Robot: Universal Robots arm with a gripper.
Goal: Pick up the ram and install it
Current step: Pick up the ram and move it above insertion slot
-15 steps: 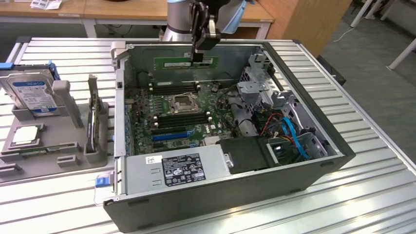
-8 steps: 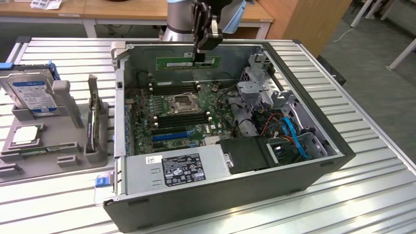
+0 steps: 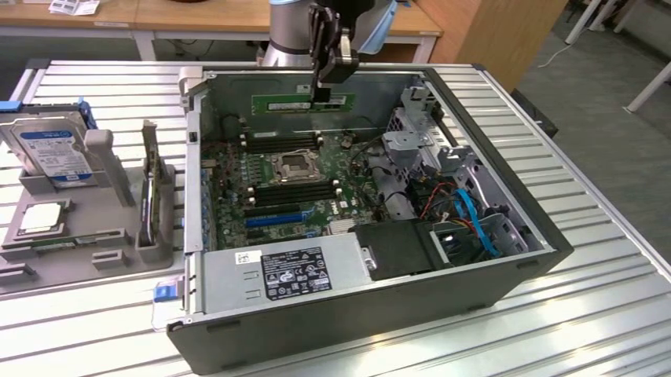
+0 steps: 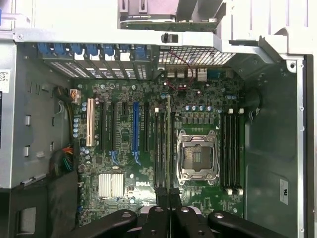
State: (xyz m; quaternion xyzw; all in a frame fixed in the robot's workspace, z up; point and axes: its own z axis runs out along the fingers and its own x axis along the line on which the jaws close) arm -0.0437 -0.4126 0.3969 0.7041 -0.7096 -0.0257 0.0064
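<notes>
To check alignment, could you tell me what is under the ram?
The motherboard's slots beside the empty processor socket; the ram itself covers whatever lies straight below its edge.

Mostly metal and circuit board, little plastic
Table [image 3: 587, 259] ribbed silvery metal, dull sheen; computer case [image 3: 419, 314] matt dark-grey metal; ram [image 3: 283, 103] and motherboard [image 3: 350, 155] green circuit board; gripper [image 3: 323, 98] black, semi-gloss; holder tray [image 3: 53, 275] matt grey plastic; desks [image 3: 210, 12] wood

Arm [image 3: 288, 35]: cut off by the exterior view's top edge, so you can't follow it.
Ram [image 4: 169, 144]: edge-on to your wrist camera, chips hidden; long upper edge held partway along between the pincer [image 4: 168, 192] tips.
Power supply label [image 3: 295, 271]: print too small for you to read.
Tray [image 3: 19, 273]: cropped at the exterior view's left edge.
</notes>
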